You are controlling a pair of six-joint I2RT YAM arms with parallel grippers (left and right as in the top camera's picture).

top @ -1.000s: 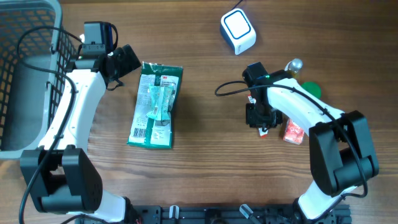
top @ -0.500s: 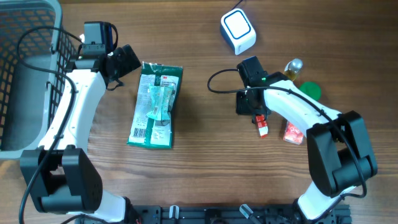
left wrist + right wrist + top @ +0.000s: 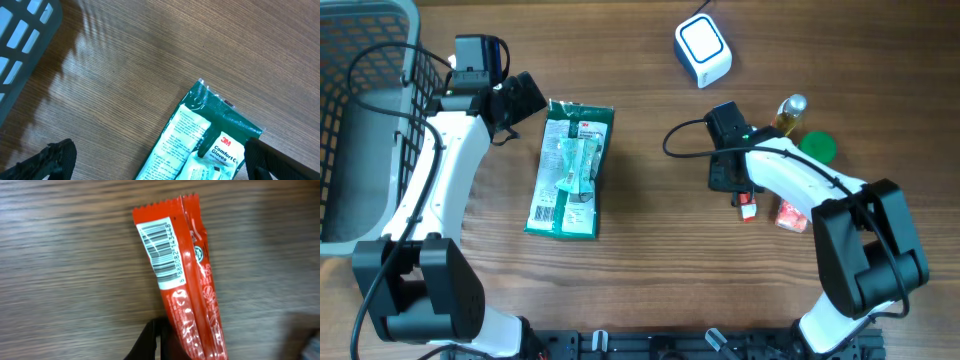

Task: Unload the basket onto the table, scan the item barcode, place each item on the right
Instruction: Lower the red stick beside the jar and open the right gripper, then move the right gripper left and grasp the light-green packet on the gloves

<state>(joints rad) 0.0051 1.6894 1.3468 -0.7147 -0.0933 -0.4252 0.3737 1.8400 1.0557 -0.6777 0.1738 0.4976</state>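
Observation:
My right gripper (image 3: 732, 185) (image 3: 159, 325) is shut on the lower end of the item, a red snack packet (image 3: 746, 206) (image 3: 189, 297). The packet sticks out past the fingertips just above the wooden table. Its white barcode (image 3: 163, 255) faces the right wrist camera near the packet's far end. The white scanner (image 3: 703, 50) stands at the back of the table, well away from the packet. My left gripper (image 3: 525, 96) (image 3: 157, 162) is open, hovering at the top left corner of a green glove pack (image 3: 570, 168) (image 3: 210, 132).
A second red packet (image 3: 790, 214), a green lid (image 3: 817, 148) and a small bottle (image 3: 790, 110) lie close to the right arm. A grey wire basket (image 3: 365, 60) fills the far left.
The right gripper has shut on the red packet and shifted slightly toward the back. The left arm has not moved.

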